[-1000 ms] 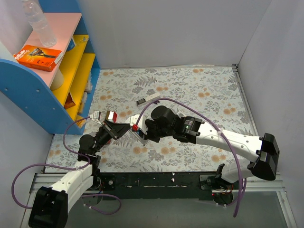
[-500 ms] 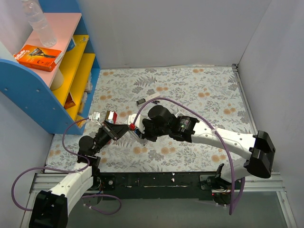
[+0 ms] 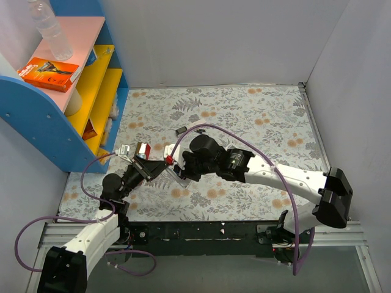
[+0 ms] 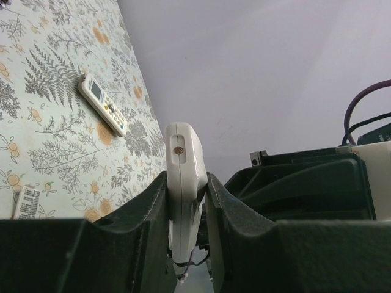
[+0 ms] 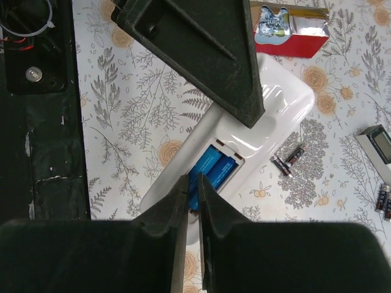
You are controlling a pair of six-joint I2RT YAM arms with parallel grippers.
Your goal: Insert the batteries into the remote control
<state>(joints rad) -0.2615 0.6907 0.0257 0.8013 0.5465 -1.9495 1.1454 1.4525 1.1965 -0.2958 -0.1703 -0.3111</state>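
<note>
My left gripper is shut on the white remote control and holds it on edge above the table. The right wrist view shows the remote's back with the cover off and two blue batteries lying side by side in the bay. My right gripper is shut, its tips pressed down at the near end of the blue batteries. Two loose black batteries lie on the table beside the remote. In the top view both grippers meet over the remote.
A red and silver box lies beyond the remote. A small grey device and more black batteries lie at the right. A long white bar with a black end lies farther back. A blue and yellow shelf stands at the left.
My right gripper has shifted a little left and back, closing in over the remote in my left gripper. The left arm has barely moved.
</note>
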